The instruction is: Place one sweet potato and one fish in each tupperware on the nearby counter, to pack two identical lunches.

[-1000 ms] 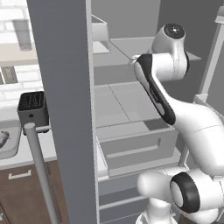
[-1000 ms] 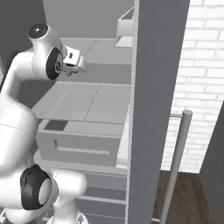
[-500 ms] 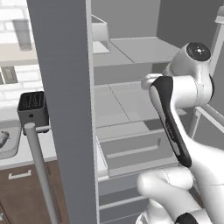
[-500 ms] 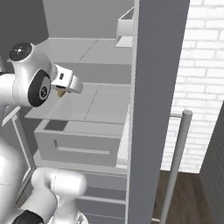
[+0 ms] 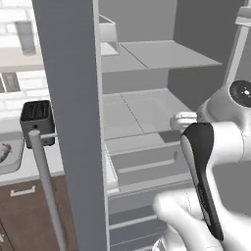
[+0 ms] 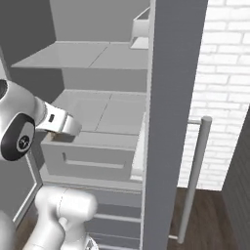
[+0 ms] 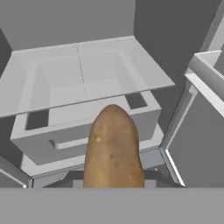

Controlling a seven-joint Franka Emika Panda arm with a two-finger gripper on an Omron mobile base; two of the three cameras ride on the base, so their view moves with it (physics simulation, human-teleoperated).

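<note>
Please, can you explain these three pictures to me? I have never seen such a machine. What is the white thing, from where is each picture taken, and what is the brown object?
The white thing is a robot arm on a driving base, in a computer-rendered kitchen. It stands at an open grey fridge with shelves and a drawer. Two cameras ride on the base: one looks from behind the arm on its left, one from its right. The third sits on the hand and looks along the gripper. There, the brown object is a sweet potato, which the gripper appears to hold; the fingers show on both sides of it. In the left picture, past the fridge door, you see the off-white counter with a black toaster on it.
</note>
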